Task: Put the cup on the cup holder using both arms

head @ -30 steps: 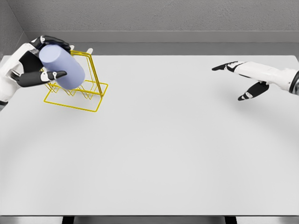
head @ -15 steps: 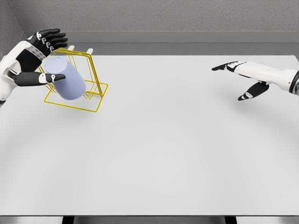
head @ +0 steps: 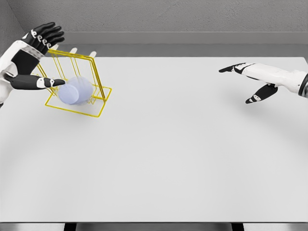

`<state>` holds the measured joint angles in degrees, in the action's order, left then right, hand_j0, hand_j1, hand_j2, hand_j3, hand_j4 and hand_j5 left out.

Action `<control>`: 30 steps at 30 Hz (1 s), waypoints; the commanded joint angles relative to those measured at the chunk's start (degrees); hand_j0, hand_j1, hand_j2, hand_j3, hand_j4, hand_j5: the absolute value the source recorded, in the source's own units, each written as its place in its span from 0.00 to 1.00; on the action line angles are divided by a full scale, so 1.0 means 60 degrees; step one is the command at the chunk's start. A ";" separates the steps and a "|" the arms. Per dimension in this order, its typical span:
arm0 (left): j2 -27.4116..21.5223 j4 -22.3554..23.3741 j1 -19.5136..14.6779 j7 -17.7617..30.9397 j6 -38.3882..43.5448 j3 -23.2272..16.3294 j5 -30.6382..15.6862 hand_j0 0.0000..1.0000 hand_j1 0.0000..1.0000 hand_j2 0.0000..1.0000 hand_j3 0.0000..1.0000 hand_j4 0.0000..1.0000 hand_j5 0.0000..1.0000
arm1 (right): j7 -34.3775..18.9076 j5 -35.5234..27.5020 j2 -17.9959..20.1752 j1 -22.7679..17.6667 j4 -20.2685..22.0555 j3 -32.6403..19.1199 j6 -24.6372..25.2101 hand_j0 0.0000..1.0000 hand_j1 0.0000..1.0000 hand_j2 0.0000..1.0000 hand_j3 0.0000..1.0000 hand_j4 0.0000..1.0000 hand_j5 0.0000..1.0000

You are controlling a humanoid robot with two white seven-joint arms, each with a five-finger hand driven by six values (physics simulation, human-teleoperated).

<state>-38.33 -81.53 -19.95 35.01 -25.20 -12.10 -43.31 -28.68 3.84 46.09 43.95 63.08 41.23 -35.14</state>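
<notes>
Wide white table (head: 183, 159), grey wall (head: 168, 17) behind, darker grey ledge along its far edge

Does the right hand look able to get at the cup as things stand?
Probably not without a long reach: the right hand hovers open at the table's far right, while the cup lies in the yellow cup holder at far left, beside the open left hand. Nothing stands between them.
</notes>
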 commanded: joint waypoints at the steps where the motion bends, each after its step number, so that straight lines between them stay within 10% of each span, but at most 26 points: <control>1: -0.0012 -0.0006 0.0000 -0.0001 -0.0062 -0.0005 -0.0062 1.00 1.00 1.00 1.00 1.00 1.00 | 0.0004 -0.0068 0.0009 0.0000 0.0004 -0.0002 0.0023 1.00 1.00 1.00 1.00 1.00 1.00; 15: -0.0056 -0.0299 0.0161 -0.0001 -0.0487 0.0009 -0.0106 1.00 1.00 1.00 1.00 1.00 1.00 | 0.0004 -0.0068 0.0009 0.0000 -0.0084 -0.0016 0.0023 1.00 1.00 1.00 1.00 1.00 1.00; 21: -0.0905 -0.1558 0.0937 -0.0001 -0.1633 -0.0020 -0.0048 1.00 1.00 1.00 1.00 1.00 1.00 | 0.0004 -0.0068 0.0009 0.0000 -0.0070 -0.0016 0.0023 1.00 1.00 1.00 1.00 1.00 1.00; 30: -0.1463 -0.3067 0.1597 -0.0001 -0.1633 -0.0123 0.2267 1.00 1.00 1.00 1.00 1.00 1.00 | 0.0004 -0.0068 0.0097 -0.0015 -0.0070 -0.0089 0.0023 1.00 1.00 1.00 1.00 1.00 1.00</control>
<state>-46.85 -98.65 -10.02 35.02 -34.99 -12.67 -31.53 -28.68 3.84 46.41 43.86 62.64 40.88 -35.14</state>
